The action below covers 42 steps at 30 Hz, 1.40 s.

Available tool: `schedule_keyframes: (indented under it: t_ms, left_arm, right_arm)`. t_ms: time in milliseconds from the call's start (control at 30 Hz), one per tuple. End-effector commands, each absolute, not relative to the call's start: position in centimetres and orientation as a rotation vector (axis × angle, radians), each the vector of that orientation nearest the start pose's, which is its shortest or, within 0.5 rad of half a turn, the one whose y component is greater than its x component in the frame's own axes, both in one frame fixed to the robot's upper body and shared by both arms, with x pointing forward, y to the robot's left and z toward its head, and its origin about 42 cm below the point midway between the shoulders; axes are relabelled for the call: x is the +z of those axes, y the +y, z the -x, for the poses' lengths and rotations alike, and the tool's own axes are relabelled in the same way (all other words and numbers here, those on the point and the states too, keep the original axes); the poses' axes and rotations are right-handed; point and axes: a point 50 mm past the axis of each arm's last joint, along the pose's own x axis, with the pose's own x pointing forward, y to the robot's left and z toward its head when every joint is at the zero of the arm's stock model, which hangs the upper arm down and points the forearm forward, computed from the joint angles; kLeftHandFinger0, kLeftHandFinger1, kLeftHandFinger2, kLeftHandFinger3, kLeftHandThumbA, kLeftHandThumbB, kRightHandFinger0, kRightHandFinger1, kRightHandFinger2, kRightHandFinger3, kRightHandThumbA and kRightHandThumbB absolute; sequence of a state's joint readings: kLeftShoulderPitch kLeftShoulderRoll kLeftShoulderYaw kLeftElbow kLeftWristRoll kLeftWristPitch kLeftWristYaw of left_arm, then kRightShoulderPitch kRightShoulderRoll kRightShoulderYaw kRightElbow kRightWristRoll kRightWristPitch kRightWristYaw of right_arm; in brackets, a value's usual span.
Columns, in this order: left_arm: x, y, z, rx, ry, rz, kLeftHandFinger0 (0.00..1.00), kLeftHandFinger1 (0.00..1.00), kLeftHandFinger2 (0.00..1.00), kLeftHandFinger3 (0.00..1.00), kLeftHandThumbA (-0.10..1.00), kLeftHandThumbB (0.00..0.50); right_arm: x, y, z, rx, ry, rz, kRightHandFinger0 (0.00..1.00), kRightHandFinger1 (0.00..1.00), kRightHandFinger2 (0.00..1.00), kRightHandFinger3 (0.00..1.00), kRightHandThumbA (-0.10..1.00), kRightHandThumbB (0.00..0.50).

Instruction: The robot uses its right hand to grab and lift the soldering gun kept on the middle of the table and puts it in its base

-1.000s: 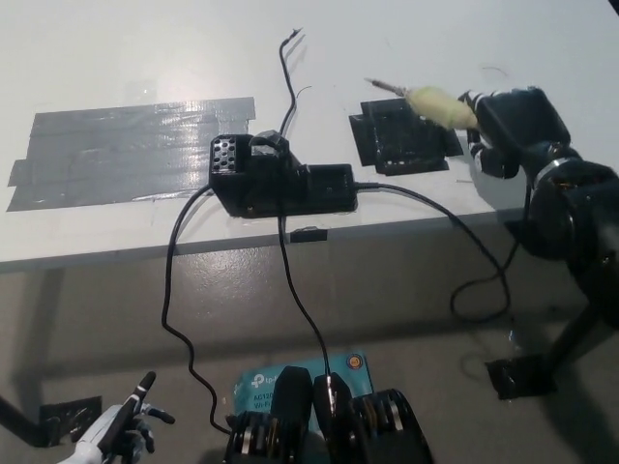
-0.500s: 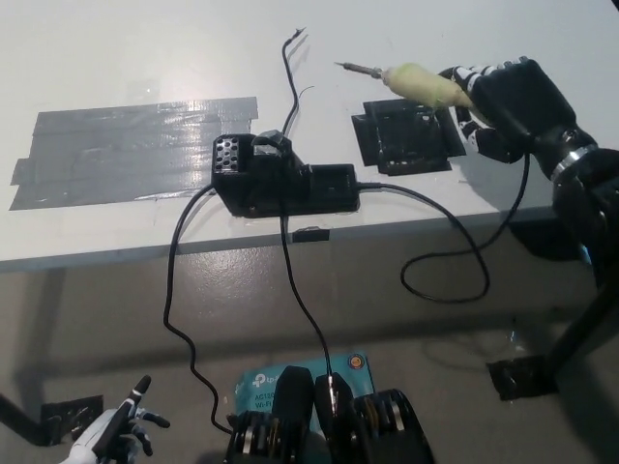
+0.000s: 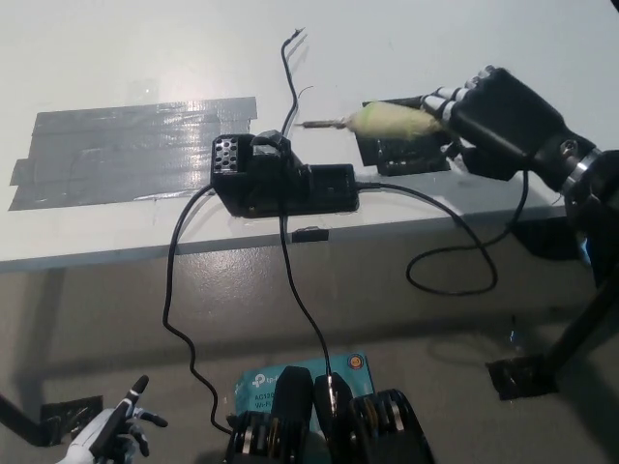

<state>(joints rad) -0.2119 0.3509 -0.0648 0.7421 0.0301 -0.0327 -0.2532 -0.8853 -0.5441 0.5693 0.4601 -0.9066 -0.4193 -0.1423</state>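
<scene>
My black right hand (image 3: 488,111) is shut on the soldering gun (image 3: 382,121), which has a pale yellow grip and a thin metal tip pointing left. It hangs above the table, just right of the black base (image 3: 280,179), its tip close to the base's upper right part. The gun's black cable (image 3: 455,261) loops down off the table's front edge. The base sits at the middle of the white table (image 3: 116,58), near the front edge. My white left hand (image 3: 111,435) rests low at the bottom left, fingers apart, holding nothing.
A black taped patch (image 3: 401,150) lies on the table under the gun. Wide grey tape strips (image 3: 126,150) cover the table's left part. Black cables (image 3: 179,290) hang from the base to the floor. A teal box (image 3: 290,372) lies below.
My right hand has carried the soldering gun left and higher, from above the black patch toward the base. The tip now points at the base. The left hand has stayed put.
</scene>
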Motion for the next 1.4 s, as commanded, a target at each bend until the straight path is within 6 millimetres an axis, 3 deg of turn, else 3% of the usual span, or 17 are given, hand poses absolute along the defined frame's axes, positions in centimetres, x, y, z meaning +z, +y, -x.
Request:
schedule_keyframes:
  t_ms: [0, 100, 167, 300, 333, 367, 433, 500, 600, 767, 967, 1000, 1033, 1067, 1167, 1300, 1367]
  left_arm:
    - [-0.4, 36.2, -31.1, -0.204, 0.522, -0.343, 0.0, 0.0, 0.25, 0.52, 1.0, 0.5]
    - [-0.4, 36.3, -31.1, -0.204, 0.522, -0.342, 0.0, 0.0, 0.24, 0.5, 1.0, 0.5]
    - [-0.4, 36.0, -31.0, -0.199, 0.527, -0.342, 0.0, 0.0, 0.26, 0.5, 1.0, 0.5]
    - [-0.3, 36.0, -31.1, -0.21, 0.517, -0.354, 0.0, 0.0, 0.23, 0.51, 1.0, 0.5]
    - [-0.2, 36.0, -31.2, -0.211, 0.517, -0.358, 0.0, 0.0, 0.23, 0.53, 1.0, 0.5]
    - [-0.2, 35.9, -31.2, -0.209, 0.518, -0.355, 0.0, 0.0, 0.22, 0.5, 1.0, 0.5]
    - [-0.1, 35.8, -31.3, -0.217, 0.514, -0.355, 0.0, 0.0, 0.22, 0.5, 1.0, 0.5]
    - [-0.2, 35.8, -31.2, -0.219, 0.514, -0.355, 0.0, 0.0, 0.2, 0.48, 1.0, 0.5]
    - [-0.2, 35.5, -31.2, -0.213, 0.52, -0.347, 0.0, 0.0, 0.22, 0.46, 1.0, 0.5]
    - [-0.2, 35.5, -31.3, -0.23, 0.51, -0.345, 0.0, 0.02, 0.22, 0.45, 1.0, 0.5]
    - [-0.2, 35.5, -31.4, -0.23, 0.514, -0.339, 0.0, 0.0, 0.22, 0.46, 1.0, 0.5]
    - [-0.2, 35.5, -31.4, -0.223, 0.514, -0.345, 0.0, 0.0, 0.21, 0.45, 1.0, 0.5]
    - [0.0, 35.5, -31.4, -0.224, 0.513, -0.346, 0.0, 0.0, 0.22, 0.45, 1.0, 0.5]
    - [0.0, 35.5, -31.4, -0.224, 0.515, -0.349, 0.0, 0.0, 0.24, 0.47, 1.0, 0.5]
    - [0.0, 35.6, -31.4, -0.224, 0.513, -0.352, 0.0, 0.0, 0.25, 0.48, 1.0, 0.5]
    - [0.0, 35.5, -31.5, -0.23, 0.503, -0.365, 0.0, 0.0, 0.22, 0.48, 1.0, 0.5]
    - [0.1, 35.5, -31.6, -0.228, 0.504, -0.37, 0.0, 0.0, 0.23, 0.49, 1.0, 0.5]
  right_arm:
    - [34.5, -21.0, -49.2, 0.416, -1.034, 1.594, 0.0, 0.0, 0.46, 0.19, -0.1, 0.052]
    - [34.7, -20.5, -49.4, 0.419, -1.039, 1.585, 0.0, 0.0, 0.45, 0.14, -0.1, 0.051]
    - [34.9, -20.4, -49.7, 0.408, -1.023, 1.578, 0.0, 0.0, 0.38, 0.08, -0.1, 0.0]
    - [35.4, -20.3, -50.3, 0.376, -1.024, 1.565, 0.0, 0.0, 0.35, 0.03, -0.1, 0.0]
    - [35.4, -20.4, -50.4, 0.371, -1.022, 1.577, 0.0, 0.0, 0.36, 0.03, -0.1, 0.026]
    - [35.5, -20.4, -50.5, 0.367, -1.013, 1.582, 0.0, 0.01, 0.42, 0.07, -0.1, 0.047]
    - [35.7, -20.5, -50.8, 0.352, -0.987, 1.587, 0.0, 0.0, 0.44, 0.1, -0.1, 0.056]
    - [35.6, -20.6, -50.8, 0.349, -0.959, 1.592, 0.0, 0.01, 0.34, 0.21, -0.1, 0.034]
    - [35.5, -20.6, -51.0, 0.348, -0.927, 1.621, 0.0, 0.02, 0.3, 0.32, -0.1, 0.005]
    - [35.2, -20.3, -51.1, 0.361, -0.954, 1.621, 0.0, 0.0, 0.35, 0.32, -0.1, 0.02]
    - [35.1, -20.0, -51.2, 0.383, -0.971, 1.633, 0.0, 0.02, 0.42, 0.31, -0.1, 0.0]
    - [35.0, -19.7, -51.1, 0.395, -0.962, 1.648, 0.0, 0.0, 0.36, 0.29, -0.1, 0.022]
    - [34.9, -19.7, -51.0, 0.402, -0.953, 1.654, 0.0, 0.0, 0.21, 0.22, -0.1, 0.051]
    - [34.7, -19.6, -51.0, 0.414, -0.95, 1.655, 0.0, 0.0, 0.18, 0.2, -0.1, 0.079]
    - [34.8, -19.6, -50.8, 0.432, -0.946, 1.661, 0.0, 0.0, 0.21, 0.2, -0.1, 0.078]
    - [34.2, -20.1, -51.2, 0.433, -0.934, 1.657, 0.0, 0.0, 0.22, 0.1, -0.1, 0.032]
    - [34.2, -20.2, -51.2, 0.437, -0.925, 1.669, 0.0, 0.0, 0.08, 0.1, -0.1, 0.033]
